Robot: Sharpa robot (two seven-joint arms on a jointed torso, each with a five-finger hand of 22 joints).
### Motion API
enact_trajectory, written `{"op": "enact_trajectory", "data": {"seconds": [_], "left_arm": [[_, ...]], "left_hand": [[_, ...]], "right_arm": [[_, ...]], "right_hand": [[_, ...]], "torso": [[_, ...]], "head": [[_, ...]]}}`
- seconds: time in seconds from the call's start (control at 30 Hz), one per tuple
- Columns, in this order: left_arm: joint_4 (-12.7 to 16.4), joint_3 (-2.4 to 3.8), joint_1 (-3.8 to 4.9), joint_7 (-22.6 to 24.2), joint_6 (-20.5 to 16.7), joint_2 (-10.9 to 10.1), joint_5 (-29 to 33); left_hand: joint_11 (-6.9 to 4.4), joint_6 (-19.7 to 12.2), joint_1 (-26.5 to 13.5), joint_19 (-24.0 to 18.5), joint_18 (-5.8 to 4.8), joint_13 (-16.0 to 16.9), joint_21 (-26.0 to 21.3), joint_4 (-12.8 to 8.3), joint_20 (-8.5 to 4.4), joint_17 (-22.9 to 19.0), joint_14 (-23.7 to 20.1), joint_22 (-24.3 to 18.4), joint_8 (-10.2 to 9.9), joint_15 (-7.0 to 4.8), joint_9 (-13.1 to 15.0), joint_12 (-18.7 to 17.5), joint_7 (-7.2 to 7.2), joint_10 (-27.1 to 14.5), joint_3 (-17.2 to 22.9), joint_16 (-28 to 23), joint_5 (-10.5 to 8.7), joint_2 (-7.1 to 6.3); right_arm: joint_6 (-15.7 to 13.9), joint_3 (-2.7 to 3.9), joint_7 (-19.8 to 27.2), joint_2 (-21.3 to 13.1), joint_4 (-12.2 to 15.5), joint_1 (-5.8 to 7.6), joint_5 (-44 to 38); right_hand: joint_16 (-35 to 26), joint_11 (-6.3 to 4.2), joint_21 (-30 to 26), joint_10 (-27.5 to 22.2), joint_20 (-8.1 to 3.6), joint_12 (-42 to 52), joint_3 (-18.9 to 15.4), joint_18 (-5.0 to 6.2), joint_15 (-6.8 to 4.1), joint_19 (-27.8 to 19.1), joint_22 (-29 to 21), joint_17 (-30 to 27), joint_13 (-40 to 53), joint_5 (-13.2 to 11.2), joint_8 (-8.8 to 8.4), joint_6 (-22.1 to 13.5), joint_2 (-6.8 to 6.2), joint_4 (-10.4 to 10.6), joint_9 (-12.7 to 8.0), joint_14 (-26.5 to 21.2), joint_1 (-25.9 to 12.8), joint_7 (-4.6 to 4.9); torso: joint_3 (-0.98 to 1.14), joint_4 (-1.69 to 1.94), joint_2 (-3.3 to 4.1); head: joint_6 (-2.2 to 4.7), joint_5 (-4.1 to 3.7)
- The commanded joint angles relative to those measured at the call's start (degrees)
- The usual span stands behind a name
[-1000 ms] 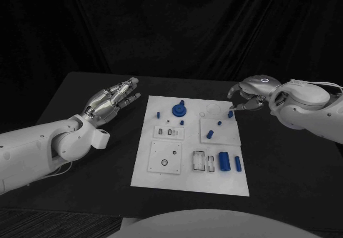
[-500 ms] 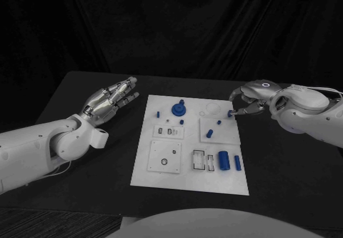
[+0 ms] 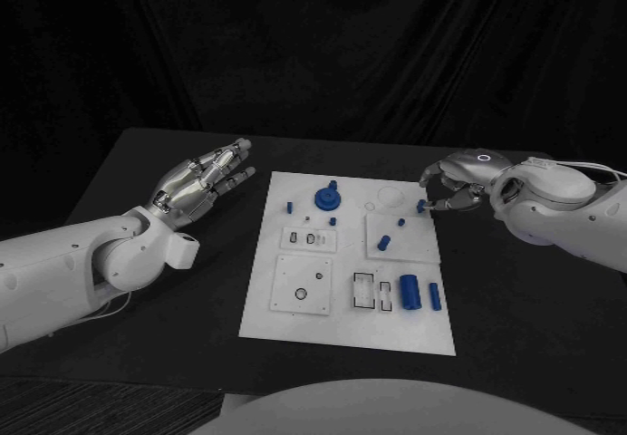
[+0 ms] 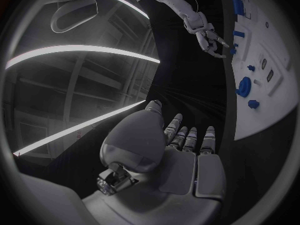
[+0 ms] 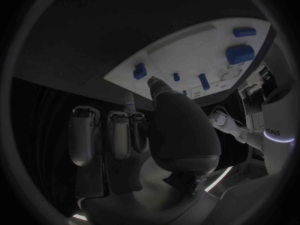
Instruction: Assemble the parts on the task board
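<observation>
The right hand [image 3: 451, 186] hangs over the task board's [image 3: 351, 337] far right corner with its fingers curled down around a small blue peg [image 3: 420, 207] at the board's right edge; whether they actually pinch it cannot be told. The left hand [image 3: 203, 186] is held flat and spread, holding nothing, over the bare black table [image 3: 157, 317] off the board's far left corner (well apart from it). The other blue parts, among them a round knob [image 3: 324, 198] and two cylinders [image 3: 410, 292], lie inside the board's edges, between the two hands.
</observation>
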Motion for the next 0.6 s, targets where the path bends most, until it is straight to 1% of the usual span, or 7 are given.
{"op": "enact_trajectory", "data": {"seconds": [0.03,0.2,0.3,0.37,0.47,0.6], "left_arm": [[0.07,0.05,0.0,0.7,0.73,0.05,0.05],[0.0,0.05,-0.01,0.69,0.81,0.13,0.05],[-0.04,0.05,-0.01,0.68,0.87,0.17,0.05],[-0.06,0.05,-0.01,0.67,0.9,0.19,0.05],[-0.08,0.05,-0.02,0.67,0.92,0.18,0.05],[-0.1,0.05,-0.03,0.65,0.94,0.15,0.05]], "left_hand": [[0.28,-0.01,0.52,0.07,1.09,0.06,-0.12,-0.09,0.45,-0.07,-0.02,0.07,0.18,0.53,0.07,0.14,0.01,-0.01,0.32,-0.21,0.27,-0.05],[0.28,-0.01,0.52,0.07,1.09,0.06,-0.12,-0.09,0.45,-0.07,-0.02,0.07,0.18,0.53,0.07,0.14,0.01,-0.01,0.32,-0.21,0.27,-0.05],[0.28,-0.01,0.52,0.07,1.09,0.06,-0.12,-0.09,0.45,-0.07,-0.02,0.07,0.18,0.53,0.07,0.14,0.01,-0.01,0.32,-0.21,0.27,-0.05],[0.28,-0.01,0.52,0.07,1.09,0.06,-0.12,-0.09,0.45,-0.07,-0.02,0.07,0.18,0.53,0.07,0.14,0.01,-0.01,0.32,-0.21,0.27,-0.05],[0.28,-0.01,0.52,0.07,1.09,0.06,-0.12,-0.09,0.45,-0.07,-0.02,0.07,0.18,0.53,0.07,0.14,0.01,-0.01,0.32,-0.21,0.27,-0.05],[0.27,-0.13,0.56,0.06,1.09,0.05,-0.14,-0.1,0.46,-0.07,-0.02,0.05,0.16,0.54,0.06,0.13,0.0,-0.02,0.34,-0.21,0.29,-0.05]], "right_arm": [[0.31,0.02,-1.23,0.16,-0.38,-0.21,-0.04],[0.46,0.02,-1.22,0.38,-0.7,-0.38,-0.04],[0.49,0.02,-1.21,0.46,-0.81,-0.48,-0.04],[0.48,0.02,-1.2,0.52,-0.91,-0.55,-0.04],[0.52,0.02,-1.17,0.57,-0.97,-0.61,-0.04],[0.66,0.02,-1.19,0.59,-0.96,-0.68,-0.04]], "right_hand": [[0.15,0.42,0.06,5.89,0.24,0.14,0.38,-0.86,0.54,3.25,13.27,15.09,15.08,0.44,0.24,-0.17,0.09,0.07,-0.05,6.01,0.46,0.08],[0.15,0.43,0.0,5.89,0.24,0.14,0.36,-0.85,0.54,3.22,13.25,15.09,15.08,0.45,0.42,0.02,0.04,0.04,0.0,6.01,0.54,0.1],[0.15,0.45,0.04,5.89,0.26,0.14,0.28,-0.86,0.56,3.25,13.27,15.09,15.08,0.08,0.86,0.42,-0.05,0.07,0.14,6.01,0.6,0.12],[0.15,0.47,-0.01,5.89,0.29,0.14,0.04,-0.85,0.58,3.23,13.25,15.09,15.08,-1.39,1.62,0.88,-0.2,0.13,0.4,6.01,0.56,0.14],[0.15,0.47,0.0,5.89,0.29,0.14,-0.1,-0.85,0.58,3.24,13.26,15.09,15.08,-2.22,2.11,1.04,-0.28,0.17,0.59,6.01,0.44,0.12],[0.15,0.45,-0.03,5.89,0.29,0.14,-0.43,-0.85,0.58,3.24,13.25,15.09,15.08,-4.02,2.99,1.13,-0.56,0.23,0.95,6.01,0.12,0.1]], "torso": [[-0.04,0.09,-0.03],[0.02,0.11,-0.03],[0.04,0.1,-0.02],[0.05,0.12,-0.02],[0.02,0.1,-0.03],[-0.01,0.05,-0.01]], "head": [[-0.16,-0.22],[-0.27,-0.4],[-0.27,-0.47],[-0.25,-0.48],[-0.21,-0.43],[-0.23,-0.4]]}}
